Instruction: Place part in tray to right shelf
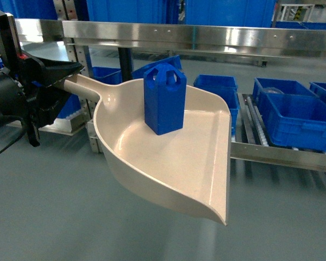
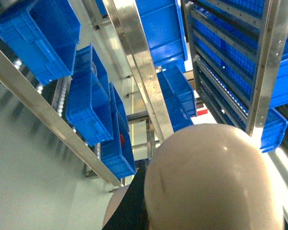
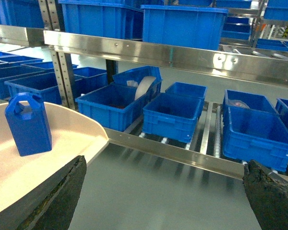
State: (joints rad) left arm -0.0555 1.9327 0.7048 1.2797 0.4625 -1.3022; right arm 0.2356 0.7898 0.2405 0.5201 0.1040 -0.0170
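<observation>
- The tray [image 1: 168,163] is the landmark: it hangs in the air above the grey floor [image 1: 54,217], with its open straight edge turned toward the right shelf [image 1: 206,35].
- One part [image 1: 163,100] stands upright inside the tray, near the back curved wall and well away from the open edge. The right wrist view shows it too [image 3: 28,123], apart from the tray's rim [image 3: 98,132].
- The left gripper [image 1: 54,81] is clamped around the tray's handle at the tray's left end, with dark jaws above and below the handle.
- The right gripper [image 3: 165,191] is seen only in its own wrist view. Its two dark fingers [image 3: 62,196] are spread wide apart with nothing between them. The left finger sits just under the tray's front rim.
- Beyond the tray's open edge lies bare floor, then the shelf's shiny front rail [image 1: 282,157].
- Behind that rail, the right wrist view shows at least five blue crates [image 3: 175,115] on the roller tracks, side by side with narrow gaps between them.
- An upper steel rail [image 3: 158,52] crosses above the tray and carries more blue crates. Their count cannot be told.
- The left wrist view shows the tray's rounded underside [image 2: 211,182] close up, with shelving beyond.
</observation>
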